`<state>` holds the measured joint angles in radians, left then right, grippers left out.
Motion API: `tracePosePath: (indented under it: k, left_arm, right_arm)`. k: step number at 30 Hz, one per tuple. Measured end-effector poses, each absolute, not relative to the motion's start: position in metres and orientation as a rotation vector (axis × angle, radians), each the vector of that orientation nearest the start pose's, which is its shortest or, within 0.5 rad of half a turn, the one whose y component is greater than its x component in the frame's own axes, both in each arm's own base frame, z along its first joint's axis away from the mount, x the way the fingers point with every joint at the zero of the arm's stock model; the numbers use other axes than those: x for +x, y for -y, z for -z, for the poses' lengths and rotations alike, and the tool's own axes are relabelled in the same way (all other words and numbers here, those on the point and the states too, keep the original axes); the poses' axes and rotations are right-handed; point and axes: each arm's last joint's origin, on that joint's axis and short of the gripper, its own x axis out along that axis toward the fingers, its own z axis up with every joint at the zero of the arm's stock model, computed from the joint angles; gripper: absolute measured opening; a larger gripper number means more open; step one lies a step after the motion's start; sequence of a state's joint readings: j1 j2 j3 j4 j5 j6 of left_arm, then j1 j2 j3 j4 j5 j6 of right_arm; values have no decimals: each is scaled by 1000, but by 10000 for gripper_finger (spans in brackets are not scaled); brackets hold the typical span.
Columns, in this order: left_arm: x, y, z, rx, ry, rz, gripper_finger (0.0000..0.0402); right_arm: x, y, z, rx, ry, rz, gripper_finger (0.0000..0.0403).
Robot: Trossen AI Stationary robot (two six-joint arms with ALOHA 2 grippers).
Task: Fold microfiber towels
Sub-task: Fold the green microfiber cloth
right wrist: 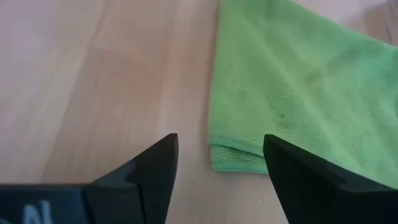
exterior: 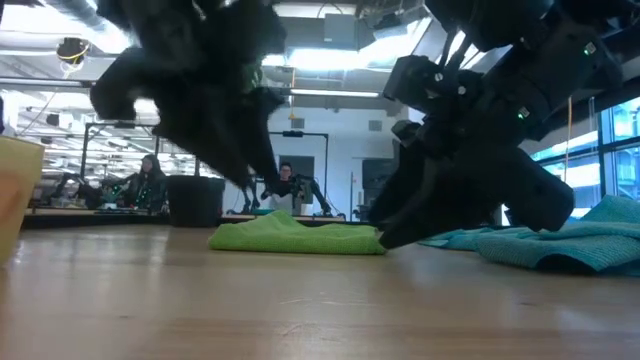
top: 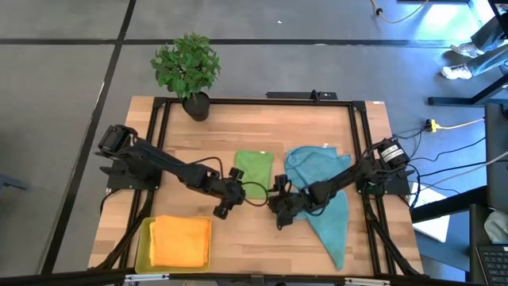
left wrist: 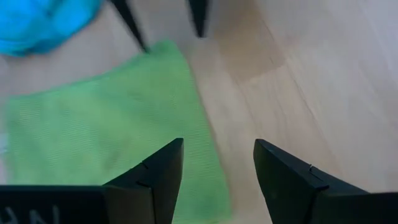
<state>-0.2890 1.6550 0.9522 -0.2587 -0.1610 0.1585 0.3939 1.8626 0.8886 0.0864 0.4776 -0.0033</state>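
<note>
I see the folded green microfiber towel (top: 253,168) lying flat at frame centre on the wooden table (top: 238,238); left end effector (top: 223,208) and right end effector (top: 279,216) hover below it, both partly open, empty.

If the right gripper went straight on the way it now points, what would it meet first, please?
Probably the folded green towel: the open right gripper points at its near corner, though depth is unclear and bare table lies alongside.
</note>
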Motion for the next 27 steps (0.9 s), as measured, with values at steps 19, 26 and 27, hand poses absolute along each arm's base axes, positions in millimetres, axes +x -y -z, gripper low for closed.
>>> tracePosePath:
  k: [19, 26, 27]
  left_arm:
    - [304, 79, -140, 354, -1030, 77, 189]
    - [302, 83, -138, 358, -1033, 89, 189]
    - [302, 83, -138, 353, -1033, 92, 191]
  right_arm:
    - [323, -113, -110, -382, -808, 92, 238]
    - [326, -111, -102, -400, -820, 94, 238]
    - [326, -111, -102, -400, -819, 94, 238]
